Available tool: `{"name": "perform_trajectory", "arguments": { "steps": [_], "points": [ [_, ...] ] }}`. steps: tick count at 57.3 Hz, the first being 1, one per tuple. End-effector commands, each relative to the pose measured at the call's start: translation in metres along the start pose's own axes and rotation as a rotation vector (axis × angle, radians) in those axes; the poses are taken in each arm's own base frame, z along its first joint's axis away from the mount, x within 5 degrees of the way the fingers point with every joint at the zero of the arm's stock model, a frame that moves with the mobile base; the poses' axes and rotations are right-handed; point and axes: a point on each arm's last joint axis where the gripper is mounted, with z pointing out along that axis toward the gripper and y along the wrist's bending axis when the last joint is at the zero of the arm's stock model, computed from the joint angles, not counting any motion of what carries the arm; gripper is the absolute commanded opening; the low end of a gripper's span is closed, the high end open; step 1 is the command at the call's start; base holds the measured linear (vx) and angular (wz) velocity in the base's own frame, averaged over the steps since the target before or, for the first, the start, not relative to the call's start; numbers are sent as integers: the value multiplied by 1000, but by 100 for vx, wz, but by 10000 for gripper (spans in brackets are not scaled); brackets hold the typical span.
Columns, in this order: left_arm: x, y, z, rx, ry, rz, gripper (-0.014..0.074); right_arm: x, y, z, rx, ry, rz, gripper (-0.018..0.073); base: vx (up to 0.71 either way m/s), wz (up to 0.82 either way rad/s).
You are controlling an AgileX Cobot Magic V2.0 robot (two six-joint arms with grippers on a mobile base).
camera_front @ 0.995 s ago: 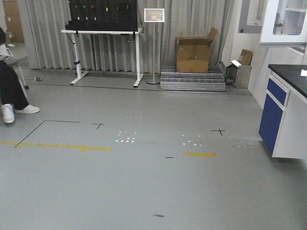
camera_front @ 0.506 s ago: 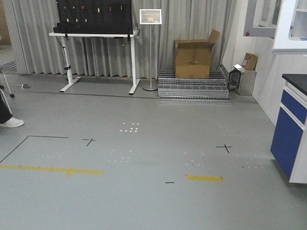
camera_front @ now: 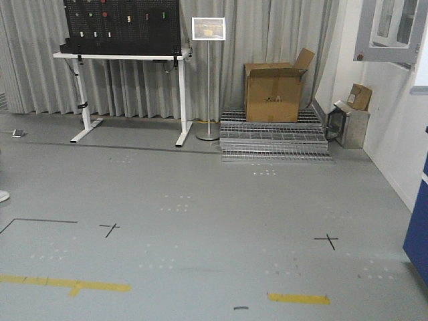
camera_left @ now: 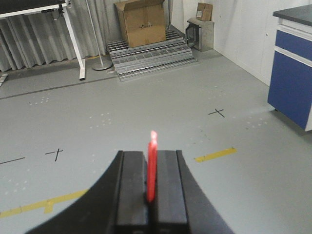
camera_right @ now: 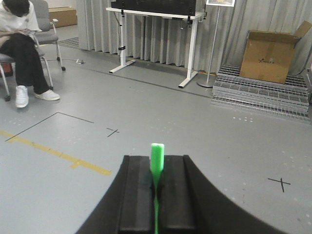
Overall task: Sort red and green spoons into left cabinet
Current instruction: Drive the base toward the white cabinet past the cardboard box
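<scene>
Grey floor (camera_front: 214, 200) with tape marks, a white desk (camera_front: 127, 60) and a cardboard box (camera_front: 274, 90) at the far side; the cabinet shows at the right. Left claw (camera_left: 151, 161) pinching the red spoon (camera_left: 153, 144), which stands up between its jaws; right claw (camera_right: 156, 165) pinching the green spoon (camera_right: 157, 152) likewise. Step judged: transit forward across the floor, best done with a firm pinch on both spoons, level wrists and no release until the cabinet is reached.
</scene>
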Motion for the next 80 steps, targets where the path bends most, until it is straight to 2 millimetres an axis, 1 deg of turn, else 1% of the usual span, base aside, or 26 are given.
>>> {"name": "perform_trajectory", "arguments": {
  "steps": [1,80],
  "points": [
    [-15,2,-3,-20,-99,-16,-3,-13,-3,-2,30,-69,22,-3,67,-5],
    [-15,2,-3,-20,-100,-16,-3,-12,-2,-2,23,-65,25,-3,66,-2]
  ]
}}
